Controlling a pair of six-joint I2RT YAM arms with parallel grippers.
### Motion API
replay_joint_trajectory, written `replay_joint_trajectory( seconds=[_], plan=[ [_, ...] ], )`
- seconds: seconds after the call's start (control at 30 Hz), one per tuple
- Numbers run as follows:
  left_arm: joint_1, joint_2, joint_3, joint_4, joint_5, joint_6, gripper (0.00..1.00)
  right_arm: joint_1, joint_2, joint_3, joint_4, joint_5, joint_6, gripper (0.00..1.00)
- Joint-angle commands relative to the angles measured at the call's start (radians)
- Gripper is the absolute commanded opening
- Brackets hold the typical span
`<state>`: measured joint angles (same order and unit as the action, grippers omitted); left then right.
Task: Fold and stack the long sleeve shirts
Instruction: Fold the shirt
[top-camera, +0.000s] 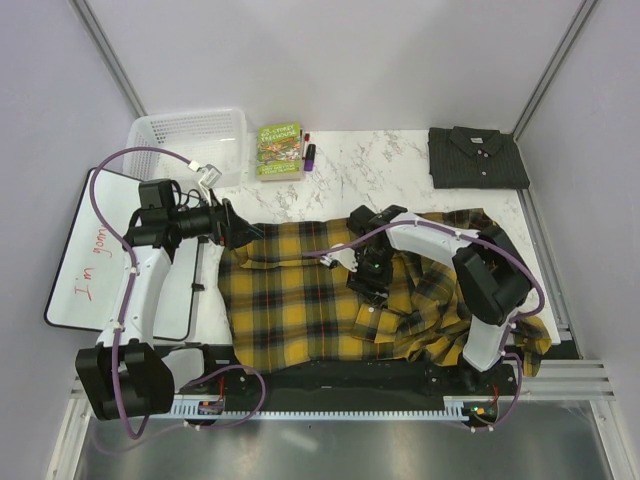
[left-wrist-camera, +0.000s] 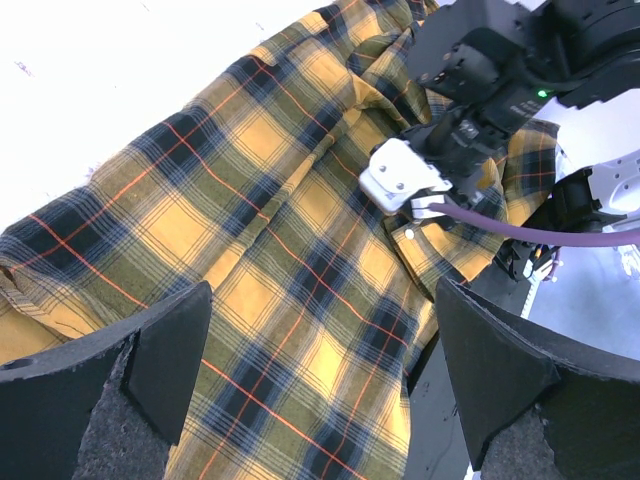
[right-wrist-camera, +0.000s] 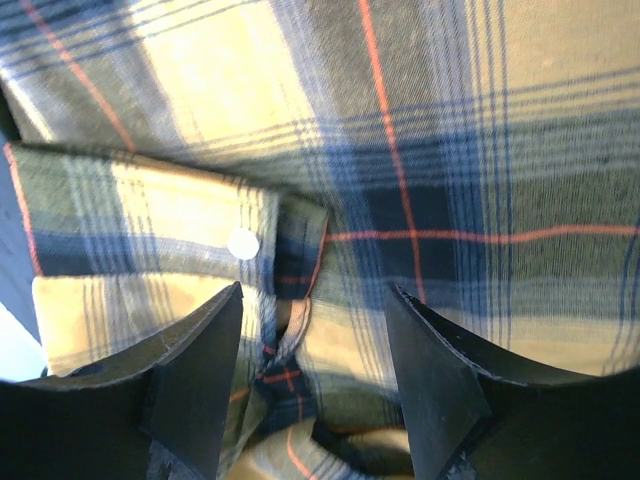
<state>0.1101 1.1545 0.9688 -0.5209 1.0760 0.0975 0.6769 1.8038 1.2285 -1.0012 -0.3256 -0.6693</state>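
The right gripper (right-wrist-camera: 315, 400) sits low over the yellow plaid shirt (right-wrist-camera: 450, 150), close enough for the weave to show. Its two dark fingers (right-wrist-camera: 195, 380) are spread apart. Between them lies a cuff (right-wrist-camera: 150, 230) with a small white button (right-wrist-camera: 243, 243), its edge bunched up in the gap, and the jaws are not closed on it. The left gripper (left-wrist-camera: 322, 300) is also released, with its padded fingers (left-wrist-camera: 150, 370) wide apart above the cloth and nothing between them. In the overhead view the plaid shirt (top-camera: 300, 300) is spread across the near middle of the marble table (top-camera: 370, 180). Its left part lies fairly flat, and its right side is rumpled and spills over the near right edge beside the right arm's base. The left gripper (top-camera: 240, 232) is over the shirt's far left edge, and the right gripper (top-camera: 372, 288) points down at the middle of the shirt. The dark grey shirt (top-camera: 478, 157) lies folded in the far right corner, well apart from the plaid one. A white basket (top-camera: 190, 140) stands in the far left corner, with a green book (top-camera: 280, 150) and some markers (top-camera: 307, 152) just beside it. A whiteboard (top-camera: 100, 255) with red writing lies under the left arm.
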Motion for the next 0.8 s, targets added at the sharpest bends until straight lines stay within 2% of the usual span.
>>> replay_joint_trajectory(
  seconds=[0.0,0.27,0.43,0.47,0.5,0.57,0.6,0.77],
  plan=[
    [0.002,-0.022,0.013,0.027,0.012,0.033,1.0,0.0,0.026,-0.009,0.052,-0.041,0.034,0.66],
    [0.0,-0.016,0.01,0.027,0.004,0.038,1.0,0.001,0.057,-0.046,0.024,-0.102,0.005,0.63],
    [0.0,-0.012,0.01,0.027,-0.001,0.039,1.0,0.0,0.065,-0.05,0.001,-0.153,-0.024,0.53],
    [0.002,-0.01,0.01,0.028,-0.002,0.038,1.0,0.0,0.063,-0.046,-0.01,-0.158,-0.027,0.48],
    [0.002,-0.01,0.013,0.027,-0.004,0.038,1.0,-0.002,0.06,-0.041,-0.017,-0.162,-0.033,0.36],
    [0.002,-0.013,0.018,0.027,-0.005,0.034,1.0,-0.002,0.042,-0.021,-0.042,-0.176,-0.047,0.27],
    [0.002,-0.016,0.019,0.027,-0.005,0.034,1.0,-0.007,0.034,-0.014,-0.051,-0.179,-0.052,0.19],
    [0.002,-0.019,0.028,0.028,-0.004,0.022,1.0,-0.02,-0.038,0.037,-0.115,-0.181,-0.062,0.0]
  ],
)
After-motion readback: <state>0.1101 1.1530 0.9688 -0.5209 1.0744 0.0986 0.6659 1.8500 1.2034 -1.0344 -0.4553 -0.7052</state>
